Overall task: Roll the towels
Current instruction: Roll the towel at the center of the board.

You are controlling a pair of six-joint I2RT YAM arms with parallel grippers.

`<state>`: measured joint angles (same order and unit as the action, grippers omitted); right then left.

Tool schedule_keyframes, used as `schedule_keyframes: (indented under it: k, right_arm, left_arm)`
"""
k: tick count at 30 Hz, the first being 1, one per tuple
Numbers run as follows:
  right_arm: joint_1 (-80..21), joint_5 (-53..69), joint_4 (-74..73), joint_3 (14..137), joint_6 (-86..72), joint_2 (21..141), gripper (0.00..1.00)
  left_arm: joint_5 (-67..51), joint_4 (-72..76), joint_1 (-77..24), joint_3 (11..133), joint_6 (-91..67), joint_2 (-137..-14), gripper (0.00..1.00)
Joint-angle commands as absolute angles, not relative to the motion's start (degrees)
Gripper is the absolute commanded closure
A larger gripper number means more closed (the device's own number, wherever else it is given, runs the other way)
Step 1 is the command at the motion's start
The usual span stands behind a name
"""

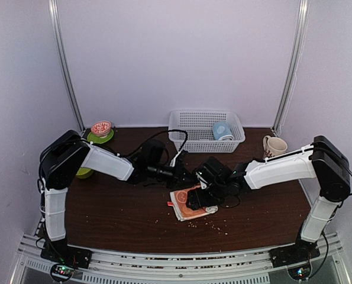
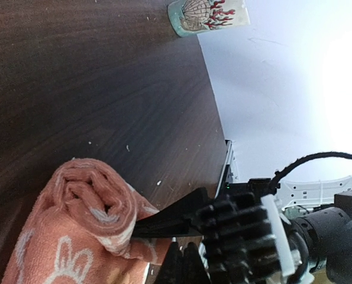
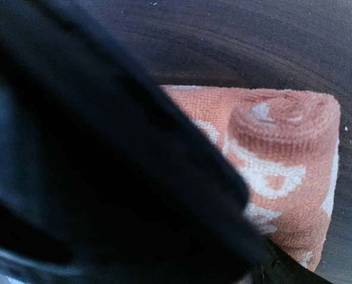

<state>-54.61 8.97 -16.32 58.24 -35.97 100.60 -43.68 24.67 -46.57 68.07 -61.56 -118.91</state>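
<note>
The orange-red towel [image 1: 184, 207] with white swirls lies mid-table, partly rolled; its roll [image 2: 87, 198] shows end-on in the left wrist view and again in the right wrist view [image 3: 282, 136]. My right gripper [image 1: 206, 196] is open over it, one black finger [image 2: 167, 222] pushed against the roll's end. That finger [image 3: 134, 177] blocks much of the right wrist view. My left gripper [image 2: 182, 244] is shut beside the towel's edge, with no cloth showing between its tips; from above it [image 1: 187, 176] sits just behind the towel. A light blue cup [image 1: 222, 131] lies in the basket.
A white basket [image 1: 187, 137] stands at the back centre. A patterned mug [image 1: 274, 145] sits at the back right, also seen as the mug [image 2: 208, 15]. A red-patterned bowl on a green plate [image 1: 101, 129] is at the back left. Crumbs dot the table near the towel.
</note>
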Motion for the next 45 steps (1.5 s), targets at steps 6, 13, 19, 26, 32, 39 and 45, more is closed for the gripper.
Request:
schedule_keyframes:
  k: [6, 13, 19, 26, 32, 39, 45]
  right_arm:
    - [-55.1, 10.0, -18.4, 57.5, -34.4, 102.4, 0.19]
    - [-55.0, 10.3, -19.5, 57.9, -33.7, 101.7, 0.18]
    - [-55.1, 12.0, -19.9, 57.5, -34.0, 99.3, 0.11]
    - [-54.9, 11.4, -23.2, 58.7, -33.1, 95.2, 0.07]
    - [-50.7, 11.9, -23.2, 55.4, -34.4, 87.8, 0.07]
    - [-43.4, 19.5, -11.8, 45.7, -38.5, 88.7, 0.19]
    - [-41.2, 23.9, -2.3, 42.8, -42.4, 92.7, 0.25]
  left_arm:
    - [-48.8, 43.4, -47.5, 69.1, -72.3, -127.0, 1.00]
    - [-46.2, 35.9, -47.4, 70.3, -71.4, -129.1, 1.00]
    - [-43.0, 25.9, -47.1, 71.6, -67.0, -130.6, 1.00]
    - [-39.9, 16.6, -46.9, 74.5, -63.6, -131.9, 1.00]
    - [-38.9, 13.3, -46.7, 75.0, -62.2, -132.2, 1.00]
    - [-37.8, 12.3, -46.7, 74.3, -61.2, -131.4, 1.00]
    - [-37.4, 11.6, -46.7, 73.6, -60.2, -130.7, 1.00]
